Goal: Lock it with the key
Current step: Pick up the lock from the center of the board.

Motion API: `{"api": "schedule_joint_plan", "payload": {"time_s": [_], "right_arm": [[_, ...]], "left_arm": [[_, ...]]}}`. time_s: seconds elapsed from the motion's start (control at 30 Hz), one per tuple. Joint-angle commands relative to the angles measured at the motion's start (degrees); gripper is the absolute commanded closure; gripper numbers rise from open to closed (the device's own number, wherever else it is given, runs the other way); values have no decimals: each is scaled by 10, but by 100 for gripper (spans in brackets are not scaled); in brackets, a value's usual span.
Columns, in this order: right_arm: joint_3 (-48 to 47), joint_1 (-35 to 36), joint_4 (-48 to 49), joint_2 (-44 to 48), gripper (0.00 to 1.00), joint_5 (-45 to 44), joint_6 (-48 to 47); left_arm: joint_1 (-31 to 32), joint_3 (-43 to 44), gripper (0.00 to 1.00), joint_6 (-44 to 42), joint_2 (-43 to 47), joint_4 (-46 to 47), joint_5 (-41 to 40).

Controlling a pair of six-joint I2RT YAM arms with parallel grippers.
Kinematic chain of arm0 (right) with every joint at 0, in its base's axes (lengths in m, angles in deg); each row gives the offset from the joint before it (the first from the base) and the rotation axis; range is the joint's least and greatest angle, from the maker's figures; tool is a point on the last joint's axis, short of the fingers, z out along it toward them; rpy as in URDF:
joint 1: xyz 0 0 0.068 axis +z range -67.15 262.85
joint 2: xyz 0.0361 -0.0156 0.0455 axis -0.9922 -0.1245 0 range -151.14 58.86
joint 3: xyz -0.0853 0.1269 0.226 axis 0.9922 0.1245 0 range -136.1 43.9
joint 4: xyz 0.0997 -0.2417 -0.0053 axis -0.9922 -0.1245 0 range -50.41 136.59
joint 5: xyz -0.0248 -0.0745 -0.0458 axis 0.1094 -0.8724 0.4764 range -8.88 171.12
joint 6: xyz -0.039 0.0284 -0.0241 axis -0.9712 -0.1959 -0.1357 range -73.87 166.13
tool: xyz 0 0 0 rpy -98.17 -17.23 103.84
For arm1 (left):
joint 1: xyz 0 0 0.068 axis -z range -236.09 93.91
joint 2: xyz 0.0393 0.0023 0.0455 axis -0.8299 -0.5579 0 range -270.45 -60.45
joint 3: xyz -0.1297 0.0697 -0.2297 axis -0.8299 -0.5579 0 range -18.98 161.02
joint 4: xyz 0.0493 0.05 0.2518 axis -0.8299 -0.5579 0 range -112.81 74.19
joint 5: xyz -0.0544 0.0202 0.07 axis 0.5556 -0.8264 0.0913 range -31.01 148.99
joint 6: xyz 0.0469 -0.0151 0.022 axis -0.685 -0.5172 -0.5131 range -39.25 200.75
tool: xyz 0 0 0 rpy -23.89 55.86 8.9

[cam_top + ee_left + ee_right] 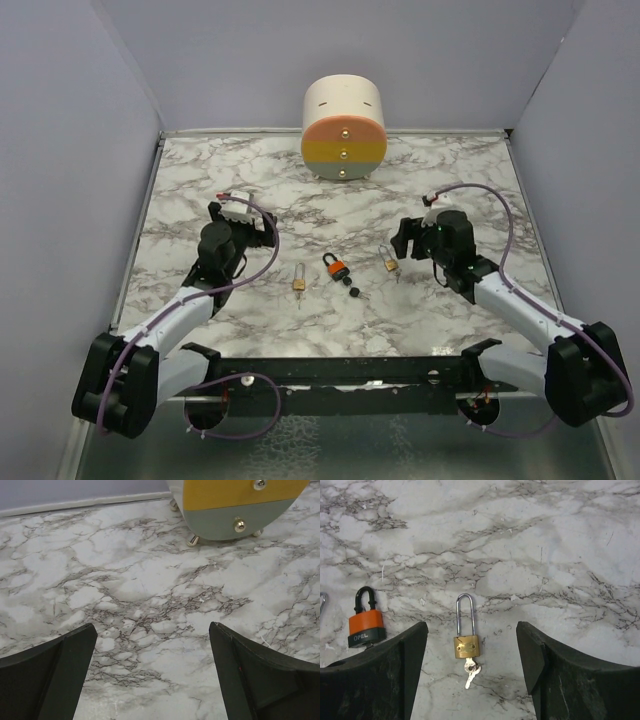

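Observation:
The orange padlock (335, 266) with a black shackle lies at the table's middle; it also shows at the left edge of the right wrist view as the orange padlock (366, 625). The key (352, 290), small and black-headed, lies just below it; in the right wrist view my finger hides it. My right gripper (408, 243) hovers open over a brass padlock (466, 645), which lies between its fingers (470, 630) without touching them. Silver keys (471, 670) hang from that padlock's base. My left gripper (243, 220) is open and empty over bare marble (152, 627).
A second brass padlock (299, 281) lies left of the orange one. A round cream drawer unit (344, 125) with orange, yellow and grey fronts stands at the back centre, seen close as the drawer unit (235, 505). Grey walls enclose the table on three sides.

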Motion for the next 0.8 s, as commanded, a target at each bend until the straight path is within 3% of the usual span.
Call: {"api": "schedule_joint_plan", "payload": {"time_s": [0.0, 0.27, 0.5, 0.77], "right_arm": [[-4, 23, -54, 7, 29, -38, 14], [-41, 56, -97, -46, 41, -58, 37], [-32, 109, -75, -87, 41, -126, 112], [-46, 112, -83, -134, 38, -176, 131]], "left_arm": [[5, -4, 1, 34, 33, -18, 4], [6, 8, 1, 38, 61, -55, -7], [6, 20, 1, 38, 58, -72, 4], [5, 17, 1, 35, 53, -78, 4]]}}
